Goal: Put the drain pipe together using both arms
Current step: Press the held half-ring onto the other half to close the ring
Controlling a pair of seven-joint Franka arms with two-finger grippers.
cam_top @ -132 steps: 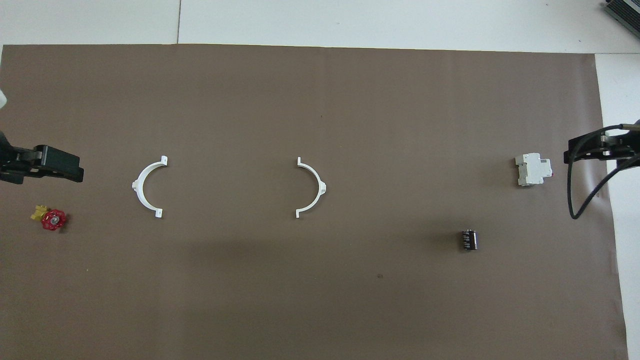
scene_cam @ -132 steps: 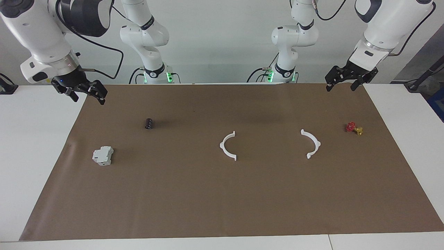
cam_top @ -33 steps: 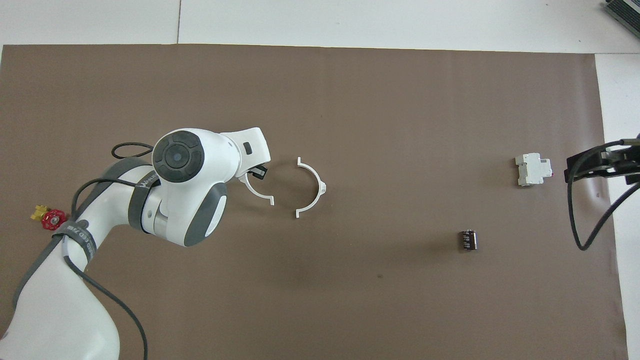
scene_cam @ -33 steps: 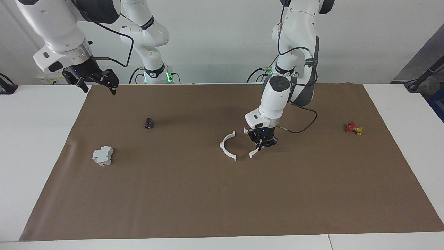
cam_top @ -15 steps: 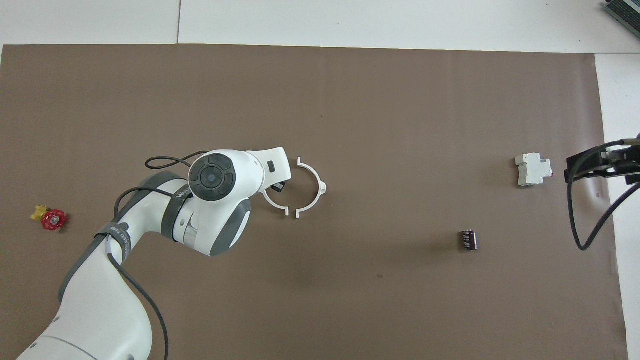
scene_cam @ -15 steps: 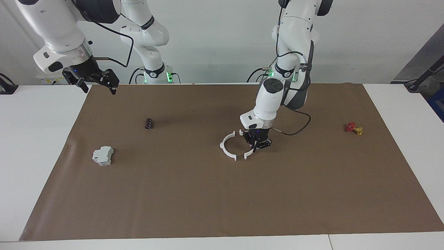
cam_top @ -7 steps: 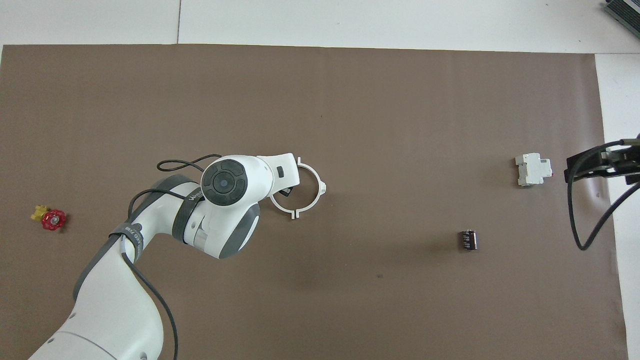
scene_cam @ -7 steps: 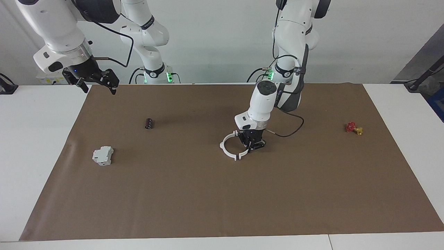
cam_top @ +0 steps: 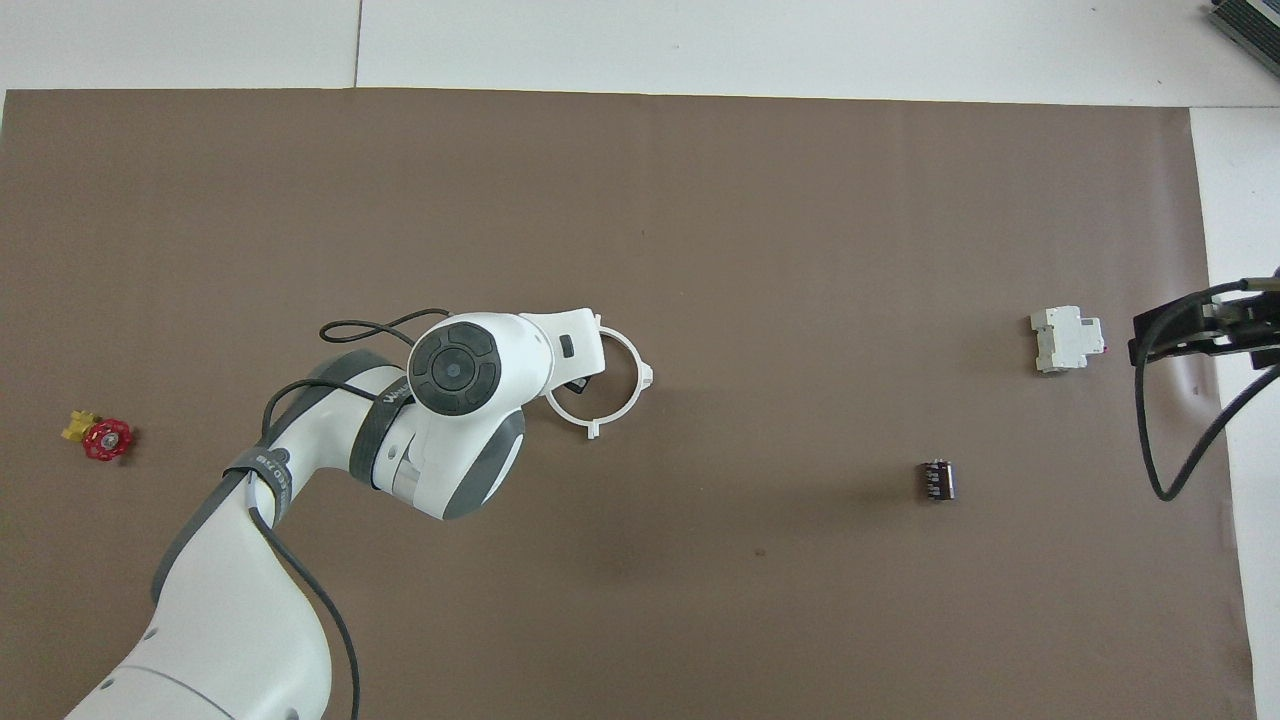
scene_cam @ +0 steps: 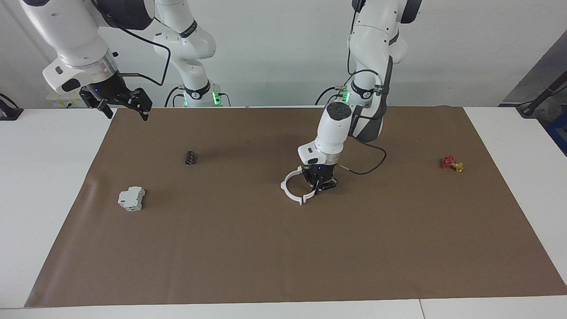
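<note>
1. We see the left claw [scene_cam: 320,185] down at the desk's middle, clamped shut on one white half-ring [cam_top: 563,409] of the drain pipe.
2. That held half-ring sits against the other half-ring [scene_cam: 290,188], which lies flat on the brown mat [scene_cam: 283,248]; the tabs nearest the camera in the facing view are touching or just about touching, so the two read as one closed ring [cam_top: 600,376].
3. From overhead the left arm [cam_top: 460,400] covers part of the held half, so we cannot tell how the tabs nearer the robots meet.
4. Right claw [scene_cam: 118,103] waits in the air, fingers spread wide, holding nothing, over the mat's corner at the right arm's end.
5. Also on the mat: grey-white box [scene_cam: 131,198] and small black cylinder [scene_cam: 190,157] toward the right arm's end; red-and-yellow valve [scene_cam: 452,163] toward the left arm's end.
</note>
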